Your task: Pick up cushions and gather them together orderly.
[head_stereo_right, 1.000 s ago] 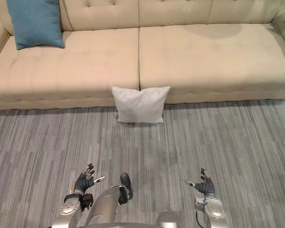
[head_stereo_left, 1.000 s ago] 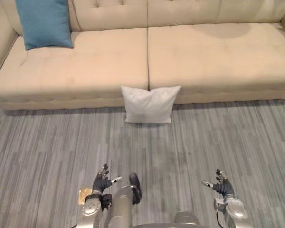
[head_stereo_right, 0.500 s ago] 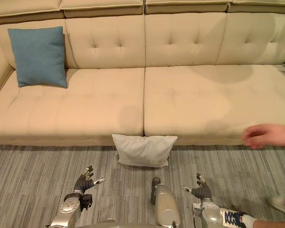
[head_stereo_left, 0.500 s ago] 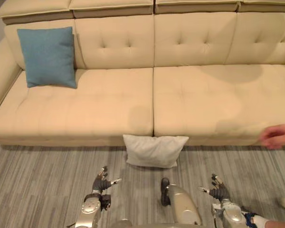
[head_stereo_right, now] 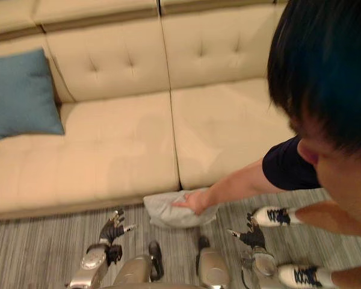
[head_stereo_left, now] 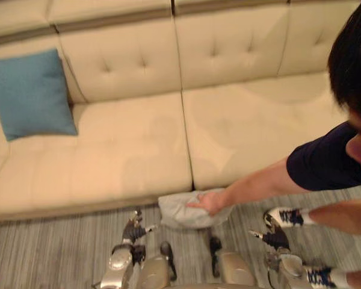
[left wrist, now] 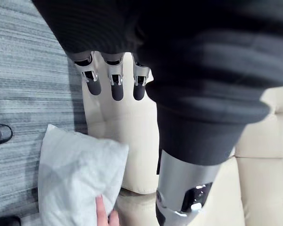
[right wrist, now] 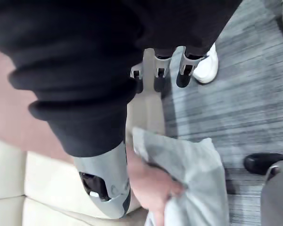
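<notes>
Two cushions: blue cushion [head_stereo_left: 29, 93] propped on sofa [head_stereo_left: 132, 150], far left; grey-white cushion [head_stereo_left: 180, 212] on floor [head_stereo_left: 48, 253] against sofa front, person's hand [head_stereo_left: 207, 201] gripping it. Left hand [head_stereo_left: 132, 230], right hand [head_stereo_left: 275, 239] near, flanking it, fingers straight, apparently empty.

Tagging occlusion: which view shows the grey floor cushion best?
Left wrist view: nearly the whole grey cushion shows, against the sofa. Eye views have a person's hand over part of it; right wrist view shows it partly under that hand.
</notes>
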